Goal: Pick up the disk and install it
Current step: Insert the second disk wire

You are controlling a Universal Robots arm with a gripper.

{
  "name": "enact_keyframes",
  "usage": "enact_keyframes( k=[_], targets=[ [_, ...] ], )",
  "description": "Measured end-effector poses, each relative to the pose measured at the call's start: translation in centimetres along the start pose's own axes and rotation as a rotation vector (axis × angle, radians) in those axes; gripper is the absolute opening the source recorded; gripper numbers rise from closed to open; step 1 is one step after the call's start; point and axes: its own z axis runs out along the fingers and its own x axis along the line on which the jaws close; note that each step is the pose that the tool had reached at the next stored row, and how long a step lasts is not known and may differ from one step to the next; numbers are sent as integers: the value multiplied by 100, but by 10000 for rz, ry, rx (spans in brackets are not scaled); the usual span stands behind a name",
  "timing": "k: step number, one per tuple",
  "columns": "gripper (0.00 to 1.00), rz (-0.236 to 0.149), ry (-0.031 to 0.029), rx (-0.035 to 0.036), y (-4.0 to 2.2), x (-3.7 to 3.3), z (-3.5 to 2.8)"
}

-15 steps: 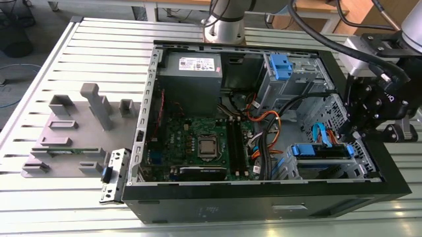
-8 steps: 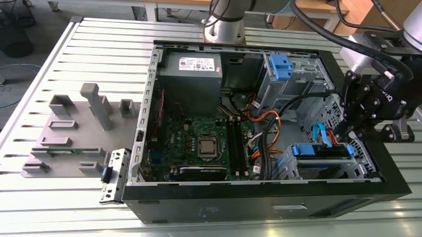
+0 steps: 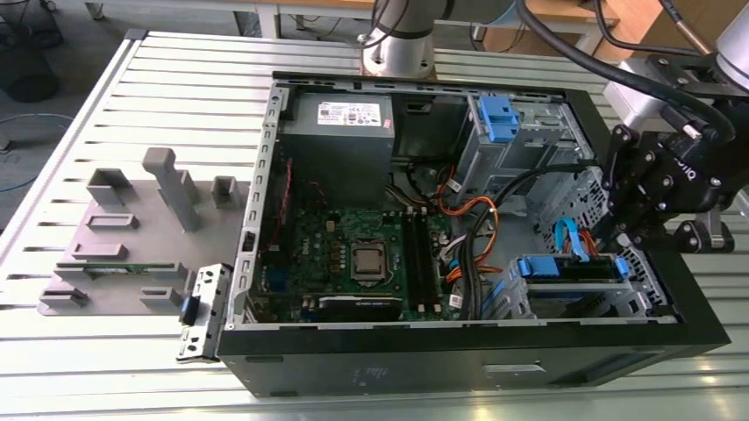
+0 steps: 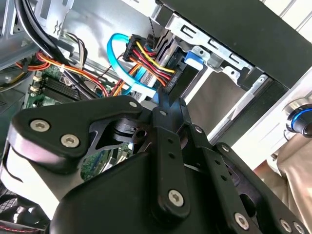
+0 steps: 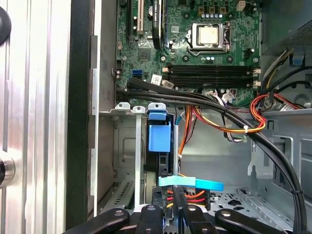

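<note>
One disk [image 3: 570, 268] is seen seated edge-on in the drive bay at the case's [image 3: 351, 373] front corner, its blue carrier level with the bay rails. In the first wrist view the disk [image 5: 160, 146] stands in the bay slot, blue tab uppermost, with the gripper [image 5: 168, 214] directly at its cabled end. In the second wrist view the gripper [image 4: 168, 105] is slightly open, fingertips close together against the connector end, seemingly pushing rather than holding.

Several risks are judged likely. Cables [image 5: 234, 122] are draped close across the bay and could be snagged or pinched by the fingers. If the carrier is pushed off-axis, it could be jammed against the rails. Excess force could strain the connectors [image 4: 146, 58] plugged behind the disk.
</note>
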Motion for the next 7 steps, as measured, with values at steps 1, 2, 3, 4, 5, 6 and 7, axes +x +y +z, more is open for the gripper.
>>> enact_keyframes(
  k=[1,2,3,4,5,6,7],
  targets=[
    [24,-1,0,-15,0,0,0],
    [24,-1,-1,-32,0,0,0],
    [24,-2,-1,-48,0,0,0],
    [24,-2,-1,-63,0,0,0],
    [24,-2,-2,-79,0,0,0],
    [24,-3,-2,-94,0,0,0],
    [24,-4,-3,-109,0,0,0]
  ],
)
